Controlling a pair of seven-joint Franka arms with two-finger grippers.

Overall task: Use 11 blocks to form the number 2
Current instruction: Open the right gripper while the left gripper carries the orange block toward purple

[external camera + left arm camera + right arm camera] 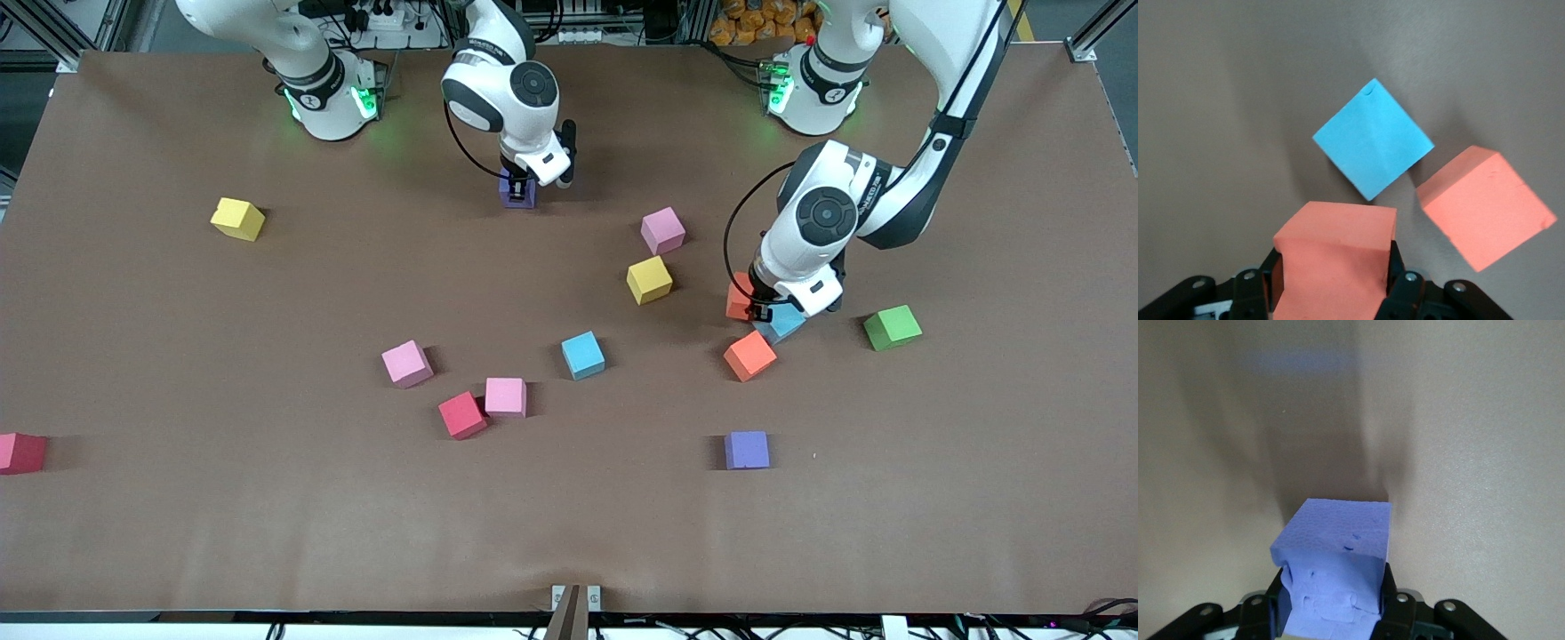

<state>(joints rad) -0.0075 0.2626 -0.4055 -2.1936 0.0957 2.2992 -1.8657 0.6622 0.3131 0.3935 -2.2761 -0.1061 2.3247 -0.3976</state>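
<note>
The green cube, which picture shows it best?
The front view. Only there does the green cube show, whole, on the table toward the left arm's end, beside a blue cube. Neither wrist view catches it: the left one shows orange and blue cubes, the right one a purple cube.

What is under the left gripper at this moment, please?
The left gripper is shut on an orange cube. Beside that cube are a light blue cube and a second orange cube on the table. The held cube is in the air above the table.
</note>
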